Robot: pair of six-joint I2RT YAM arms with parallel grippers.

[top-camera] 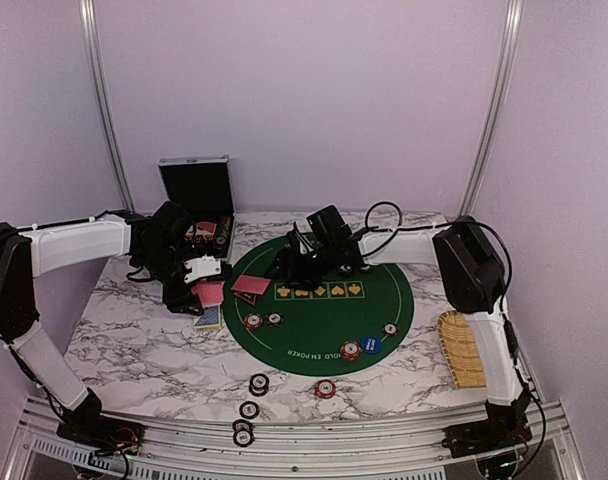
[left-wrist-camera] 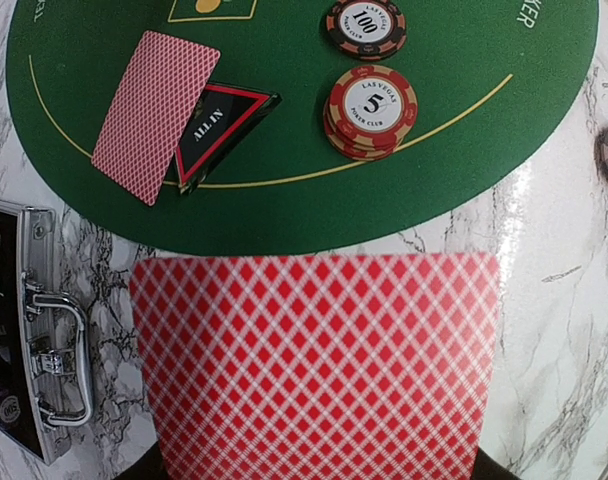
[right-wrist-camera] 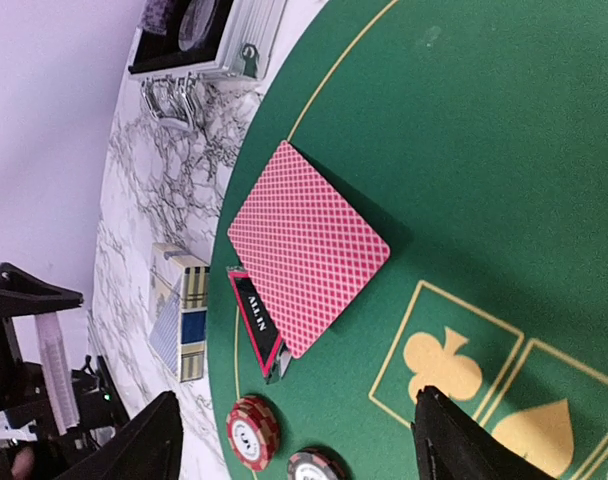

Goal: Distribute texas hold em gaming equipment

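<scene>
Top view: left gripper (top-camera: 202,280) is holding a deck of cards by its sides, pink back, hanging just under its fingers over the marble, just off the edge of the green mat (top-camera: 384,290). Right gripper (top-camera: 284,268) is close beside it on the mat side, with the laid card (top-camera: 251,285) just in front of its tips. Count here: one held deck, one loose card, four spots of chips (top-camera: 253,321) on the mat, one blue button (top-camera: 371,345), four or maybe five chips on the marble near the bases; the last pair overlaps, cannot tell. One case (top-camera: 196,188) behind the left gripper, one bamboo tray (top-camera: 462,350) well away on the right arm's side

Left wrist view: held deck fills the frame right below the camera, own fingers hidden by it. Ahead on the mat: laid card covering a corner of one all-in marker (left-wrist-camera: 224,120), one dark 100 chip, one red 5 stack, layers too fine to count

Right wrist view: fingers (right-wrist-camera: 149,450) spread wide, nothing between them, so released; laid card lies ahead of the tips

Risk, my read: both grippers crowd the same mat edge, so a left move in could clip the right fingers. The thick deck held by its two sides could also slip or land skewed on the marker
</scene>
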